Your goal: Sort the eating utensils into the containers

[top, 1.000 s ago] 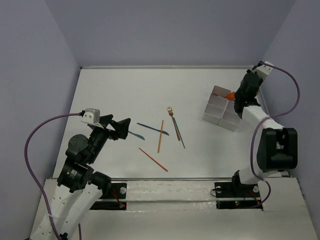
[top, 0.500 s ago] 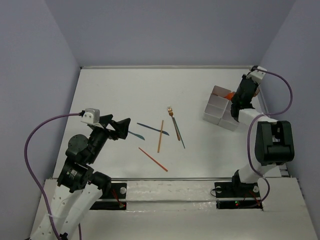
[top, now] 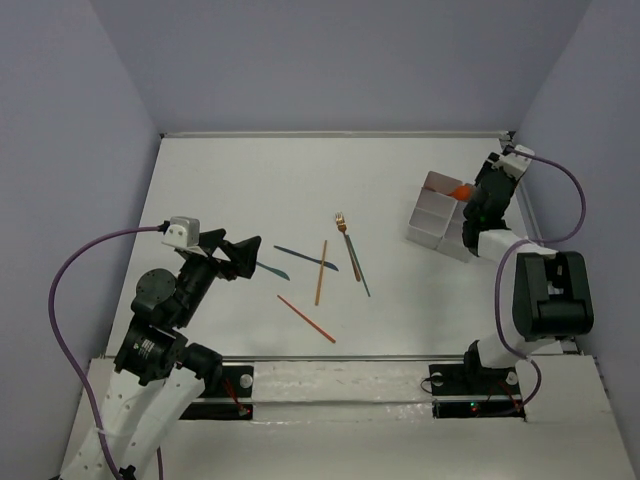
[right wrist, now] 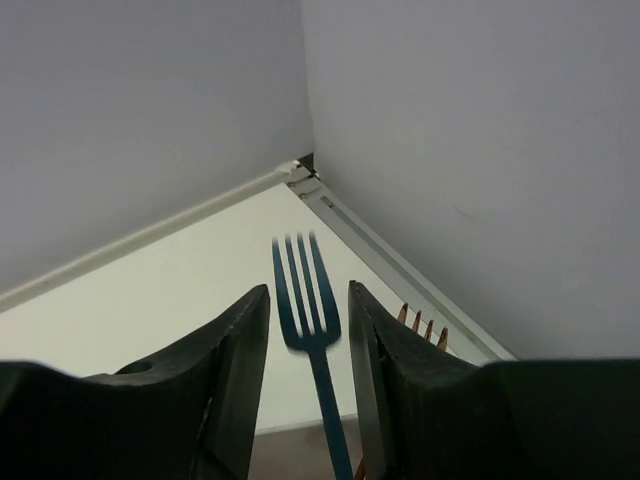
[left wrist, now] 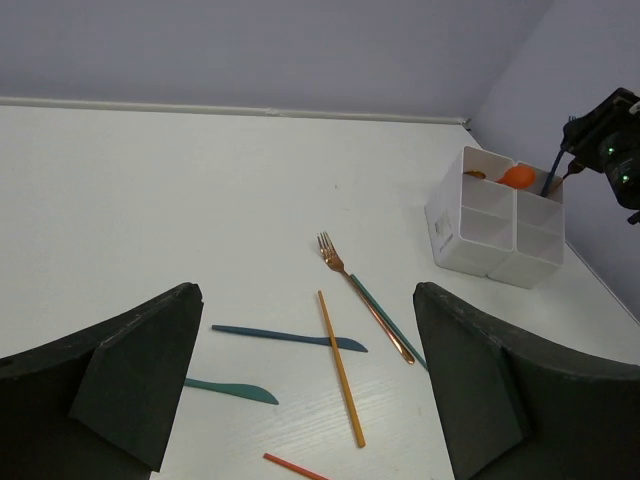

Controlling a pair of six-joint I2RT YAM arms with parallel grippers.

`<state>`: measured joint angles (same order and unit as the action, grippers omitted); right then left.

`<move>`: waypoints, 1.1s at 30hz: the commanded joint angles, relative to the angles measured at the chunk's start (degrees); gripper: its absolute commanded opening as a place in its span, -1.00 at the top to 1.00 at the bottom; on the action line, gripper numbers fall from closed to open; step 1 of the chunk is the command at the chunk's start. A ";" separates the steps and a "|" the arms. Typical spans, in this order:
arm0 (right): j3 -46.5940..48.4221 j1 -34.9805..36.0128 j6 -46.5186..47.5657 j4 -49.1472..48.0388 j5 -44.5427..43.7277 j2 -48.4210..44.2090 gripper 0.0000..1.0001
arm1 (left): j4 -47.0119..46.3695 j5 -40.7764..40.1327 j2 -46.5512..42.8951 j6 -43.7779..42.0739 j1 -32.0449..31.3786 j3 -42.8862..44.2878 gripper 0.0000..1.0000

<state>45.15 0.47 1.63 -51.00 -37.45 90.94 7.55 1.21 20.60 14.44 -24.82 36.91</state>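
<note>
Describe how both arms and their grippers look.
The left arm and right arm mix black joint housings with white links. The left gripper and right gripper have dark wedge-shaped fingers. A purple cable loops to each wrist.

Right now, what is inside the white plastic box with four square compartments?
An orange round-bowled plastic spoon and a dark teal fork stick up from the far compartments of the white box. The walls hide the compartment floors, so lower contents cannot be seen.
</note>
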 commanded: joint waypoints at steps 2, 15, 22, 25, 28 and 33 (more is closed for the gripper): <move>1.96 1.89 -4.00 2.81 1.59 -8.04 0.10 | -2.81 -0.42 -0.56 -0.64 -0.41 2.47 -0.98; 11.71 17.18 -16.92 39.36 26.36 -10.54 0.40 | -2.89 -0.60 0.40 -0.64 -0.41 2.47 -0.98; 26.12 25.72 -12.53 56.88 33.67 6.59 0.31 | -2.54 -0.69 0.93 -0.64 0.12 2.38 -0.98; 29.82 28.09 -11.82 60.14 35.51 11.18 0.23 | -2.45 -0.69 1.02 -0.64 0.64 2.38 -0.98; 33.16 30.46 -11.56 63.30 35.87 14.87 0.23 | -2.45 -0.60 1.20 -0.55 0.65 2.38 -0.98; 36.24 32.31 -12.79 67.61 34.82 18.57 0.28 | -2.63 -0.25 1.20 -0.55 1.26 2.38 -0.98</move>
<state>76.86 31.03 -11.09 11.79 -3.38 108.49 7.57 0.99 21.37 14.44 -24.25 36.91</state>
